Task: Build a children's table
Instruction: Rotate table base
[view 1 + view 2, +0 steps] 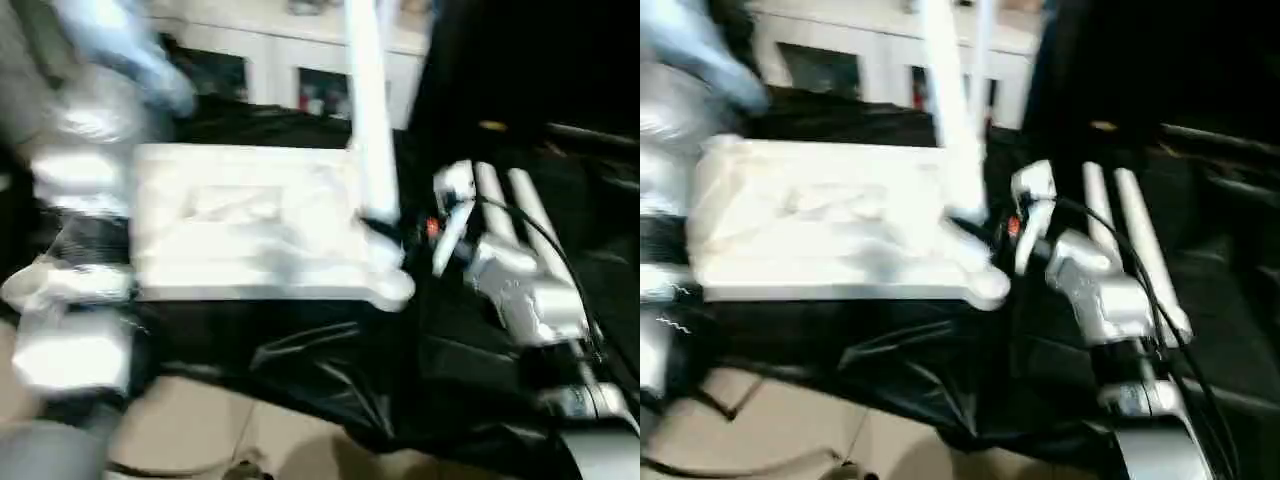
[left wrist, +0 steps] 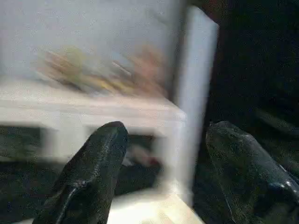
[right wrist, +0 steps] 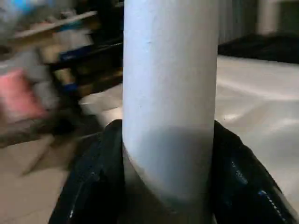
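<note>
At the left, the left gripper (image 2: 163, 177) hangs with its jaws wide and holding nothing, looking past its black fingers (image 2: 88, 177) toward the white cabinet behind the tabletop. The white tabletop (image 1: 240, 225) lies underside up on the black-covered surface (image 1: 330, 380), with a white cabinet (image 1: 270, 55) behind it. At the tabletop's near right corner one leg (image 1: 370, 110) is held upright in the air, and the right gripper (image 3: 168, 186) has its jaws closed around that leg low down. Further right, two spare legs (image 1: 515, 215) lie side by side on the black cover, beside the right forearm (image 1: 530, 290). The step in hand looks like seating this leg: I judge it best to keep the leg square to the tabletop, press straight down along its axis, and let the free left gripper steady the tabletop so it does not slide or tip
</note>
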Robot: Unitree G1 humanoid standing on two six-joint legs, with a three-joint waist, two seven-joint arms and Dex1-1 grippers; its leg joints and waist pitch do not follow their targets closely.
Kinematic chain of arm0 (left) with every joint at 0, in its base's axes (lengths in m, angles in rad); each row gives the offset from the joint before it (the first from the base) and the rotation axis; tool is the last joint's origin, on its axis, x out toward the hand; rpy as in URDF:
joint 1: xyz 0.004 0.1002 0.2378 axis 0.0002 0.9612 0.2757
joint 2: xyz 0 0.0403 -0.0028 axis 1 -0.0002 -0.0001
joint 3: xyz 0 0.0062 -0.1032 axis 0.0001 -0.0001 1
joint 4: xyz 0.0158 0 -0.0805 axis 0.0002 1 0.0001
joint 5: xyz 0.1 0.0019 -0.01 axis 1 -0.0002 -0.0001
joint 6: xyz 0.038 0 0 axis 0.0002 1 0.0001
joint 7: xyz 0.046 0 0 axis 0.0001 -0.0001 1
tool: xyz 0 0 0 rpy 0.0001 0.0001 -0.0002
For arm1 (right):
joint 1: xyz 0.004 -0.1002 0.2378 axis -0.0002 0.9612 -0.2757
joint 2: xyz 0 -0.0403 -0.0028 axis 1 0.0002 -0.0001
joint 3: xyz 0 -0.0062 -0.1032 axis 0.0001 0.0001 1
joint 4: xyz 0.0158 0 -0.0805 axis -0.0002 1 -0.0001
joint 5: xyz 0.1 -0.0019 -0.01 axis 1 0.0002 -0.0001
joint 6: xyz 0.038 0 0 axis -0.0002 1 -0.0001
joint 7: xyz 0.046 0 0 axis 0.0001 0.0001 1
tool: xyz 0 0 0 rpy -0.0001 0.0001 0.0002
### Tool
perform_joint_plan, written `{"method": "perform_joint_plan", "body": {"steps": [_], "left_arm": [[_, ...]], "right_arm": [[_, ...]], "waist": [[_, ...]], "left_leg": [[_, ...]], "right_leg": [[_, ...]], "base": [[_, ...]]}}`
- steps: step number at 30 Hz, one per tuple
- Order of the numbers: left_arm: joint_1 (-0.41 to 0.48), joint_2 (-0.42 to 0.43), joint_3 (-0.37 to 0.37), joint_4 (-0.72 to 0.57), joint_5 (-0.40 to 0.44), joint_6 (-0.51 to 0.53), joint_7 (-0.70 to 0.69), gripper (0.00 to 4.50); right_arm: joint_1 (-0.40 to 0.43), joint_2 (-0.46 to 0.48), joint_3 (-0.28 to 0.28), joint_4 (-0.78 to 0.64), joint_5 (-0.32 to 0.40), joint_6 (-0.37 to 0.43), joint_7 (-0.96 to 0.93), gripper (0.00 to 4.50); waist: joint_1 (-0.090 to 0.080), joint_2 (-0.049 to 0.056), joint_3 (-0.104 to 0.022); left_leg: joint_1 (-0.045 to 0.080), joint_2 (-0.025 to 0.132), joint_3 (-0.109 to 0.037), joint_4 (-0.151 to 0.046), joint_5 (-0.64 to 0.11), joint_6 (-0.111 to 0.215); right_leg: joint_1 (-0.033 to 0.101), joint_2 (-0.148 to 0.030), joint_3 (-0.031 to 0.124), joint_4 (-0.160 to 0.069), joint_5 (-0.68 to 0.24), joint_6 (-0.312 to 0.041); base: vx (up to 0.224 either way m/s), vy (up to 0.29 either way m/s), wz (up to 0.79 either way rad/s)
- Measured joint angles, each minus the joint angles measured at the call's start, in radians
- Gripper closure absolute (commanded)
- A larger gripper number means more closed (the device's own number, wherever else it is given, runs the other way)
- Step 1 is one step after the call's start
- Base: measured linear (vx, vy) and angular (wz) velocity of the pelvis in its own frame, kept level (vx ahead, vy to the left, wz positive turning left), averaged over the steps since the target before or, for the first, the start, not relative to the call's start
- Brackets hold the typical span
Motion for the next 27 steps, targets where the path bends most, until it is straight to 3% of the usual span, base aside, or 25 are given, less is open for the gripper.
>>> {"method": "perform_joint_plan", "body": {"steps": [2, 4, 13, 23, 24, 27], "left_arm": [[0.018, -0.022, -0.068, -0.016, 0.005, 0.022, -0.020, 1.29], [0.017, -0.033, -0.090, -0.035, 0.013, 0.024, -0.028, 1.29], [0.008, -0.097, -0.111, -0.092, -0.001, 0.063, -0.039, 1.29], [0.006, -0.143, -0.133, -0.096, -0.006, 0.075, -0.049, 1.29], [0.006, -0.138, -0.128, -0.096, -0.020, 0.077, -0.065, 1.02], [0.013, -0.095, -0.086, -0.140, -0.139, 0.182, -0.172, 0.95]], "right_arm": [[0.005, -0.012, 0.003, -0.041, 0.030, 0.039, 0.017, 2.57], [0.014, -0.025, 0.003, -0.073, 0.043, 0.061, 0.022, 2.57], [0.032, -0.046, 0.017, -0.126, 0.045, 0.125, 0.024, 2.57], [0.049, -0.039, 0.059, -0.142, 0.023, 0.127, 0.014, 2.57], [0.049, -0.035, 0.060, -0.145, 0.023, 0.126, 0.014, 2.57], [0.050, -0.027, 0.066, -0.184, 0.037, 0.124, 0.036, 2.57]], "waist": [[-0.001, -0.001, 0.001], [-0.003, -0.001, 0.001], [-0.004, -0.002, 0.001], [-0.002, -0.001, 0.001], [-0.003, -0.001, 0.001], [-0.011, -0.001, 0.001]], "left_leg": [[0.000, 0.000, 0.000, 0.000, 0.000, 0.000], [0.001, 0.000, -0.001, -0.001, 0.000, 0.000], [0.001, 0.000, -0.001, -0.003, 0.001, -0.001], [0.000, 0.000, -0.001, -0.004, 0.000, -0.001], [0.000, 0.000, -0.001, -0.004, 0.000, -0.001], [0.000, 0.000, -0.001, -0.006, 0.001, -0.001]], "right_leg": [[-0.001, 0.000, 0.000, 0.000, 0.000, 0.000], [0.000, 0.000, -0.001, 0.000, 0.000, 0.001], [-0.001, 0.000, -0.002, -0.001, -0.001, 0.002], [-0.001, 0.000, -0.002, -0.003, -0.001, 0.002], [-0.001, 0.000, -0.002, -0.003, -0.001, 0.002], [-0.002, 0.000, -0.002, -0.003, -0.001, 0.002]], "base": [[0.000, 0.000, 0.00], [0.000, 0.000, 0.00], [0.000, 0.000, 0.00], [0.000, 0.000, 0.00], [0.000, 0.000, 0.00], [0.000, 0.000, 0.00]]}}
